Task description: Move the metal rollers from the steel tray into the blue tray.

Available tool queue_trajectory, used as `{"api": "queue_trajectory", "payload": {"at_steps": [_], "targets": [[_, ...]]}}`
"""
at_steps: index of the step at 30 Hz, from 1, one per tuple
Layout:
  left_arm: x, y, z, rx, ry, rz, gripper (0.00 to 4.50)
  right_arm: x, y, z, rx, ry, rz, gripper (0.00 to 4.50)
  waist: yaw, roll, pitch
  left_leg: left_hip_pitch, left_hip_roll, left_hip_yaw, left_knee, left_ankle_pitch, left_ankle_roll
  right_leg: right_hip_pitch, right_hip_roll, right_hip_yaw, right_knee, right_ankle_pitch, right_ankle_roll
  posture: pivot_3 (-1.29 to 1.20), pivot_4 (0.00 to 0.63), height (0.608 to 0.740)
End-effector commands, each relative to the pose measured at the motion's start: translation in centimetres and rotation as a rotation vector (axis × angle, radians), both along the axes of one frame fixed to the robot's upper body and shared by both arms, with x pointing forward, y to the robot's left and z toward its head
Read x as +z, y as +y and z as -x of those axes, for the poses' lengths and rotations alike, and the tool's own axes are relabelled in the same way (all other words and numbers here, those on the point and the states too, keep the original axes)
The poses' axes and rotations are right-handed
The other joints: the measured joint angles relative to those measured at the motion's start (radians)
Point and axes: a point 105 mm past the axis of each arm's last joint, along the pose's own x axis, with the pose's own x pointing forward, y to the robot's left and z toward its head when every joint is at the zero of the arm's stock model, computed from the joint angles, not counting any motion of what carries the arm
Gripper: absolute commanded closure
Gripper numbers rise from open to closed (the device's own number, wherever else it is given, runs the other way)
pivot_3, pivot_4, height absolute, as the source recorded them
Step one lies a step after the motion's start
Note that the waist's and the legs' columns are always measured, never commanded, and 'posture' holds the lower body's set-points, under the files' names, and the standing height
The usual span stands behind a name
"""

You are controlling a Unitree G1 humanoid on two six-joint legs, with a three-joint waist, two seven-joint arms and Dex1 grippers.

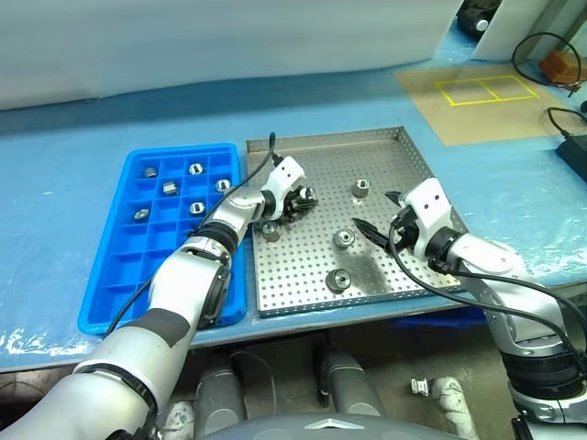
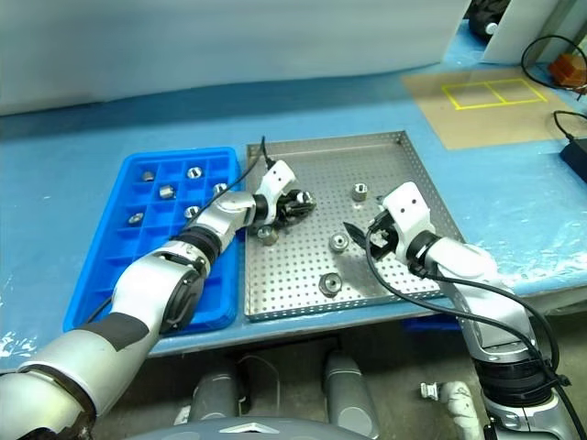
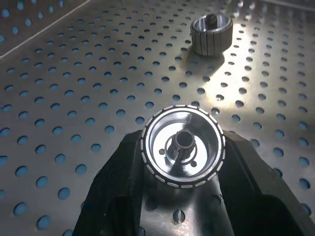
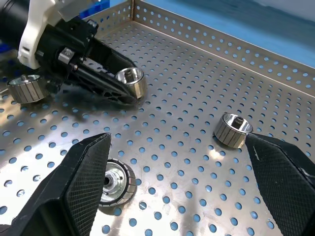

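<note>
Now my left hand (image 1: 300,203) is clamped on one small shiny silver metal roller (image 3: 183,144), just above the left part of the large perforated steel tray (image 1: 404,137). My right hand (image 4: 177,182) stands wide apart over the tray's right side. Six rollers lie in the bright blue compartmented plastic tray (image 1: 110,302) on the left.

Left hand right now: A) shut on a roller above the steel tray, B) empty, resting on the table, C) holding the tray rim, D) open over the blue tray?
A: the left hand has its fingers clamped on a metal roller over the perforated steel tray.
</note>
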Motion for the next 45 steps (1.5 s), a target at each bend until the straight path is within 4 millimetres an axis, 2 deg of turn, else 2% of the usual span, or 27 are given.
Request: {"api": "queue_trajectory", "payload": {"at_steps": [1, 3, 7, 10, 12, 16, 18, 21, 27, 32, 37, 41, 45], "targets": [[4.4, -0.1, 0.2, -0.132, -0.132, 0.069, 2.62, 1.4, 0.3, 0.2, 0.038, -0.04, 0.002, 0.0, 0.0, 0.0, 0.0, 0.0, 0.0, 0.0, 0.0, 0.0, 0.0, 0.0, 0.0, 0.0, 0.0, 0.0, 0.0, -0.55, 0.15, 0.74], [6.1, 0.5, 0.9, -0.238, -0.173, 0.107, 2.62, 1.3, 0.6, 0.2, 0.057, -0.035, 0.003, 0.0, 0.002, 0.0, 0.0, 0.0, 0.0, 0.0, -0.001, 0.0, 0.0, -0.001, 0.0, 0.0, 0.0, 0.0, 0.0, -0.53, 0.15, 0.74], [8.4, 2.2, 1.8, -0.326, -0.239, 0.135, 2.62, 1.5, 1.4, -0.3, 0.094, -0.038, -0.001, 0.0, 0.004, 0.0, 0.0, -0.001, 0.001, 0.0, -0.002, 0.0, 0.0, -0.002, 0.0, 0.0, 0.0, 0.0, 0.0, -0.48, 0.15, 0.74], [9.1, 3.8, 2.5, -0.354, -0.265, 0.138, 2.62, 1.7, 2.2, -0.9, 0.132, -0.046, -0.009, 0.0, 0.006, 0.0, 0.0, 0.0, 0.001, 0.001, -0.001, 0.0, 0.0, -0.002, -0.001, 0.0, 0.001, 0.0, 0.0, -0.42, 0.15, 0.74], [8.8, 5.6, 3.3, -0.357, -0.293, 0.098, 2.62, 2.0, 3.3, -1.2, 0.178, -0.054, -0.02, 0.0, 0.004, 0.0, 0.0, 0.001, 0.002, 0.001, -0.002, 0.0, -0.001, -0.002, -0.001, 0.0, 0.002, 0.0, 0.0, -0.37, 0.15, 0.74], [8.2, 9.7, 4.8, -0.282, -0.305, 0.047, 2.62, 2.7, 6.0, -2.1, 0.291, -0.078, -0.038, 0.0, 0.008, 0.001, 0.001, 0.003, 0.002, 0.002, -0.004, 0.001, -0.003, -0.004, 0.001, 0.0, 0.004, 0.0, -0.001, -0.26, 0.15, 0.74], [8.1, 11.6, 5.5, -0.224, -0.321, 0.023, 2.62, 2.9, 7.1, -2.7, 0.34, -0.079, -0.05, 0.0, 0.026, 0.002, 0.001, 0.002, 0.003, 0.002, -0.007, 0.003, -0.005, -0.005, 0.001, -0.001, 0.005, 0.0, -0.001, -0.2, 0.15, 0.74], [8.4, 13.2, 6.5, -0.162, -0.34, 0.019, 2.62, 2.8, 8.2, -3.5, 0.393, -0.077, -0.046, 0.0, 0.058, 0.002, 0.001, 0.002, 0.004, 0.002, -0.008, 0.004, -0.007, -0.005, 0.0, -0.001, 0.005, 0.0, -0.001, -0.11, 0.15, 0.74], [9.9, 16.8, 10.1, -0.004, -0.367, 0.025, 2.62, 3.5, 12.0, -4.7, 0.577, -0.087, -0.044, 0.0, 0.101, 0.003, 0.001, 0.001, 0.004, 0.001, -0.011, 0.006, -0.009, -0.006, 0.0, -0.003, 0.006, -0.001, -0.002, 0.08, 0.15, 0.74], [9.4, 19.2, 12.5, 0.117, -0.333, -0.007, 2.62, 3.4, 15.2, -4.0, 0.746, -0.077, -0.044, 0.0, 0.129, 0.003, 0.001, 0.002, 0.005, -0.001, -0.016, 0.008, -0.013, -0.008, 0.001, -0.006, 0.007, -0.002, -0.004, 0.18, 0.15, 0.74], [7.4, 22.9, 14.6, 0.287, -0.25, -0.033, 2.62, 2.9, 18.0, -2.5, 0.888, -0.046, -0.061, 0.0, 0.147, 0.002, 0.001, 0.001, 0.005, -0.001, -0.017, 0.008, -0.013, -0.008, 0.001, -0.006, 0.007, -0.003, -0.005, 0.26, 0.15, 0.74], [5.5, 24.5, 15.8, 0.355, -0.184, -0.054, 2.62, 2.7, 18.5, -2.5, 0.913, -0.04, -0.063, 0.0, 0.172, 0.002, 0.001, 0.001, 0.005, -0.003, -0.017, 0.008, -0.013, -0.008, 0.001, -0.007, 0.007, -0.003, -0.004, 0.28, 0.15, 0.74], [4.0, 25.4, 16.0, 0.402, -0.15, -0.062, 2.62, 2.5, 18.5, -2.6, 0.913, -0.038, -0.055, 0.0, 0.195, 0.002, 0.001, 0.001, 0.005, -0.003, -0.017, 0.008, -0.013, -0.007, 0.0, -0.007, 0.007, -0.003, -0.004, 0.27, 0.15, 0.74]]}}
